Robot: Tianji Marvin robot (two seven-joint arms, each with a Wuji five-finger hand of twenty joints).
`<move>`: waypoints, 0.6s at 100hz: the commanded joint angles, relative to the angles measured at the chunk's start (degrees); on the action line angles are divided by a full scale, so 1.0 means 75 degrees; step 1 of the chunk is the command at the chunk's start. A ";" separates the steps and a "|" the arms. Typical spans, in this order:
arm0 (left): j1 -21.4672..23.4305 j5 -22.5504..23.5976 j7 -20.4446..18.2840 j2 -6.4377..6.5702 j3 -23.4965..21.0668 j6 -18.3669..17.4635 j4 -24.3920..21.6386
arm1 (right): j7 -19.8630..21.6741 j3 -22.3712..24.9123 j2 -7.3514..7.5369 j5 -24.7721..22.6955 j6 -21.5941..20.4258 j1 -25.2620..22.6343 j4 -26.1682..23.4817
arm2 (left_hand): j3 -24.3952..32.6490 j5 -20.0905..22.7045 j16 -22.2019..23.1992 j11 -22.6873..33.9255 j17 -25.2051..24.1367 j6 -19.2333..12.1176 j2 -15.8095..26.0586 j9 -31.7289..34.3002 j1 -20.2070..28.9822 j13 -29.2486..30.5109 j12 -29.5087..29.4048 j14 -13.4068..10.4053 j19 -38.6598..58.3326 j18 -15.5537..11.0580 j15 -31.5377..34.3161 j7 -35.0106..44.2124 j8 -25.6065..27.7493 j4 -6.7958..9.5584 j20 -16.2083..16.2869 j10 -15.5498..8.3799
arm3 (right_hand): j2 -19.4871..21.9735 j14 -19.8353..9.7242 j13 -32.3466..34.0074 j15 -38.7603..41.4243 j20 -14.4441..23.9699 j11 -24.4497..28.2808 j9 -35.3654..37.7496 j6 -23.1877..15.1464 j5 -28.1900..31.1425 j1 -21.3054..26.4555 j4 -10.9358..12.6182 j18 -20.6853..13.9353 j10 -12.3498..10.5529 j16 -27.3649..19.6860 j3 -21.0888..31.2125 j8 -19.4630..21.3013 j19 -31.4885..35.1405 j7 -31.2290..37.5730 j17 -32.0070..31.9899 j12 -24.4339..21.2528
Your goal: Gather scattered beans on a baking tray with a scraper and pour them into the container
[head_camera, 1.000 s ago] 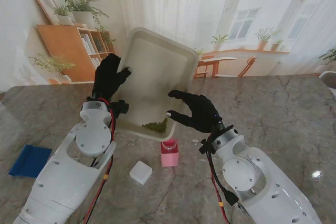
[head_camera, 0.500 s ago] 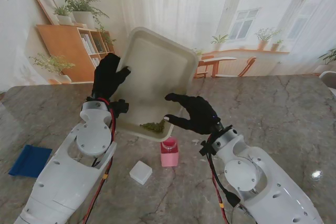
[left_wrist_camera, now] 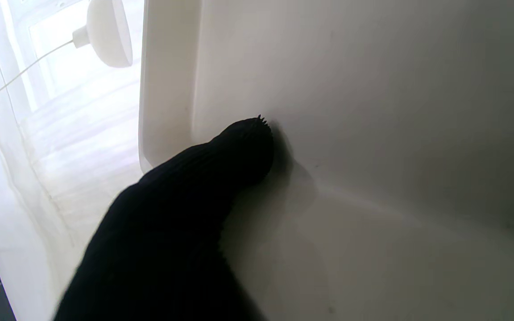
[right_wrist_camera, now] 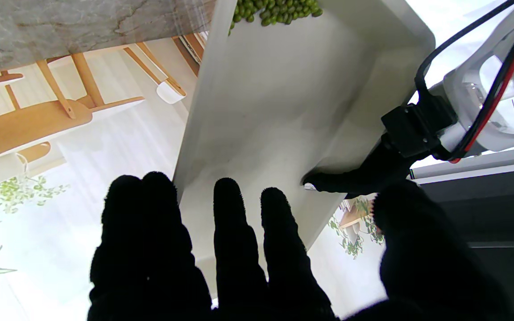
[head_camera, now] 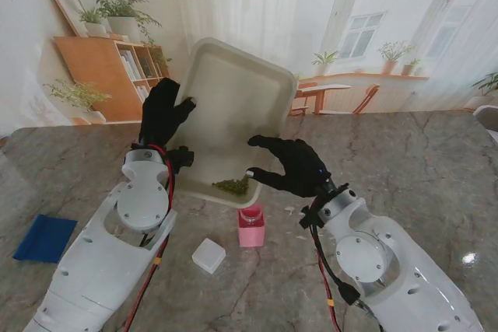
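Note:
The white baking tray (head_camera: 233, 99) is tipped up steeply, its far end raised. My left hand (head_camera: 163, 110) is shut on its left rim, thumb pressed on the inside (left_wrist_camera: 239, 151) of the tray (left_wrist_camera: 373, 133). Green beans (head_camera: 231, 186) lie heaped in the low corner nearest me, just above the pink container (head_camera: 251, 227). My right hand (head_camera: 292, 165) is open, fingers spread, beside that low right corner. In the right wrist view its fingers (right_wrist_camera: 234, 232) face the tray (right_wrist_camera: 283, 111), with the beans (right_wrist_camera: 275, 9) at the tray's low end. The blue scraper (head_camera: 44, 239) lies on the table at my far left.
A small white square block (head_camera: 208, 255) sits on the marble table (head_camera: 405, 161) nearer to me than the pink container. The backdrop behind the table shows shelves, plants and windows.
The tray has tipped up a little more in my left hand. The beans sit closer to the low corner. My right hand has shifted slightly by that corner.

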 commanded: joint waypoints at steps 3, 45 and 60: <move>-0.0002 -0.0037 -0.0035 -0.0094 0.0102 -0.0044 -0.0091 | 0.0082 -0.0011 -0.0018 -0.0022 -0.0071 -0.0034 -0.0165 | 0.0358 -0.0181 0.0046 0.0234 0.0410 0.0294 0.0345 0.0157 0.0541 0.0045 0.0113 -0.0987 0.0588 -0.1698 -0.0055 0.0177 0.0107 0.0818 0.0270 -0.0874 | 0.0136 -0.1481 -0.0028 -0.0127 0.0138 0.0073 0.0066 -0.0154 0.0056 -0.0083 0.0202 -0.0170 -0.0121 -0.0030 0.0011 0.0049 -0.0024 0.0056 -0.0025 0.0069; 0.0044 -0.0140 0.0069 -0.0135 0.0172 -0.0155 -0.0109 | 0.0234 0.0132 0.0026 -0.0093 -0.0153 -0.0189 -0.0281 | 0.0370 -0.0164 0.0047 0.0234 0.0420 0.0280 0.0336 0.0176 0.0536 0.0067 0.0113 -0.0980 0.0610 -0.1711 -0.0057 0.0183 0.0107 0.0832 0.0278 -0.0866 | 0.0126 -0.1476 -0.0014 -0.0147 0.0130 0.0068 0.0076 -0.0156 0.0055 -0.0091 0.0201 -0.0164 -0.0120 -0.0038 0.0021 0.0037 -0.0033 0.0047 -0.0018 0.0061; 0.0054 -0.0175 0.0176 -0.0166 0.0193 -0.0217 -0.0084 | 0.0263 0.0139 0.0031 -0.0100 -0.0153 -0.0189 -0.0297 | 0.0373 -0.0163 0.0050 0.0232 0.0423 0.0282 0.0337 0.0177 0.0533 0.0067 0.0112 -0.0974 0.0620 -0.1709 -0.0053 0.0183 0.0107 0.0833 0.0281 -0.0871 | 0.0130 -0.1476 -0.0019 -0.0153 0.0128 0.0066 0.0073 -0.0154 0.0060 -0.0093 0.0201 -0.0167 -0.0113 -0.0039 0.0026 0.0037 -0.0036 0.0050 -0.0022 0.0060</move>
